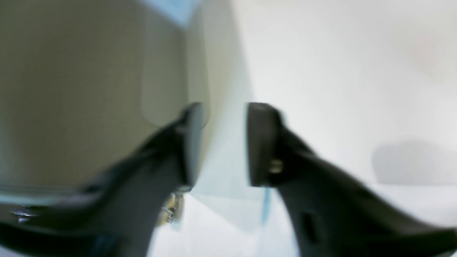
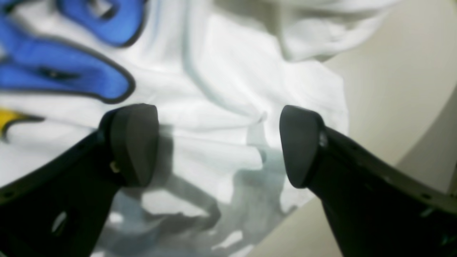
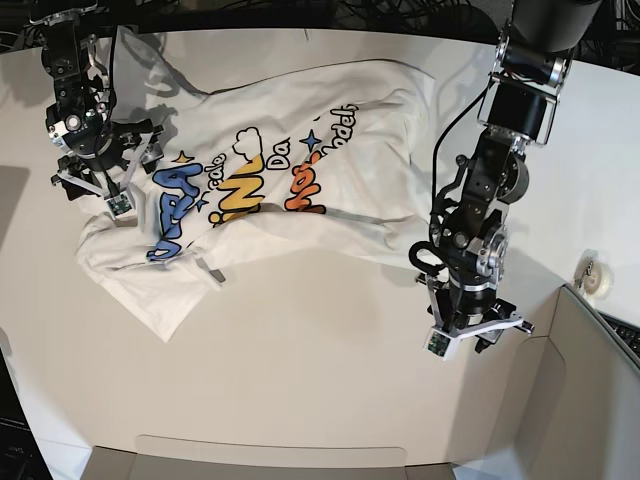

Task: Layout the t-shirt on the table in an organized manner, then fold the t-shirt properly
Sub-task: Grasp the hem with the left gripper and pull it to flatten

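The shirt [image 3: 270,170] lies rumpled across the far part of the counter [image 3: 300,380], print up, one side bunched and folded over. The right claw [image 2: 218,144] hangs over that bunched edge beside the blue lettering, spread wide, holding nothing. The left claw [image 1: 223,142] sits well apart from the shirt, down near the counter's edge by the beige box panel [image 3: 590,390]. Its jaws stand parted with nothing between them, only bare white surface below. No container holds anything that can be made out.
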Robot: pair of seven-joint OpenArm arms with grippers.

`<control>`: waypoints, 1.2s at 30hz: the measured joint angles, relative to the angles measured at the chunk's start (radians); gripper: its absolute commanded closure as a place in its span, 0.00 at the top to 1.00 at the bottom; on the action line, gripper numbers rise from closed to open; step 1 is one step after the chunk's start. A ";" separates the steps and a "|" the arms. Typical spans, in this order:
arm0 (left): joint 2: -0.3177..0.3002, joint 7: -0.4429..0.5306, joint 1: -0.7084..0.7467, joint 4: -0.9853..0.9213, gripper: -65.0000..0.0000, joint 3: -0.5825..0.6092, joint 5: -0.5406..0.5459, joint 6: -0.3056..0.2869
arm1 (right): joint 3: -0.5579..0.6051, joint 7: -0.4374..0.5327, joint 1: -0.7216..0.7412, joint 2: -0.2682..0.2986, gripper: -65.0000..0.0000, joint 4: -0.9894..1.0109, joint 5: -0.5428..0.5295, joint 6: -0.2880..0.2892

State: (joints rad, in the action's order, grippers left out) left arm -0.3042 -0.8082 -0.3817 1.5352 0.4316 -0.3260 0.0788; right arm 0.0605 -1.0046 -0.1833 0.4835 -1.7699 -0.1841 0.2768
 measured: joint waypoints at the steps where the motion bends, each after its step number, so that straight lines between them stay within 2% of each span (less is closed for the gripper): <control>1: -0.006 -0.008 0.020 0.050 0.43 -0.015 0.037 -0.037 | 0.003 -0.008 -0.004 -0.004 0.80 -0.010 -0.002 0.002; 4: -0.037 -0.121 0.048 0.126 0.38 -0.014 0.192 -0.134 | 0.005 -0.013 -0.005 -0.003 0.80 -0.014 -0.008 0.010; 6: -0.051 -0.206 0.049 0.105 0.28 -0.012 0.314 -0.212 | 0.009 -0.013 -0.005 -0.002 0.80 -0.014 -0.008 0.010; 7: -0.063 -0.212 0.049 0.082 0.22 -0.012 0.386 -0.245 | 0.014 -0.013 -0.005 -0.002 0.80 -0.014 -0.005 0.010; 9: -0.077 -0.210 0.049 0.020 0.08 -0.017 0.468 -0.237 | 0.021 -0.013 -0.002 0.001 0.80 -0.015 0.000 0.010; 11: -0.081 -0.213 0.045 -0.045 0.02 -0.023 0.524 -0.235 | 0.031 -0.013 -0.002 0.001 0.80 -0.016 0.006 0.010; 23: -0.068 -0.208 -0.122 -0.273 0.04 -0.019 0.777 -0.238 | 0.037 0.018 -0.021 0.003 0.80 -0.018 0.011 -0.001; 29: -0.031 -0.195 -0.114 -0.370 0.05 -0.019 0.789 -0.238 | 0.037 0.027 -0.028 0.003 0.80 -0.021 0.010 -0.002; 36: -0.024 -0.057 -0.132 -0.523 0.05 -0.001 0.810 -0.248 | 0.037 0.031 -0.055 0.000 0.80 -0.046 0.000 -0.001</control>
State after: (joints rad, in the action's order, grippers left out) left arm -0.3279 -0.8654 -0.5137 1.0126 0.4305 0.4839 -0.1696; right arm 0.0978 -0.9737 -0.2382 0.4839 -1.8160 -0.1837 0.2756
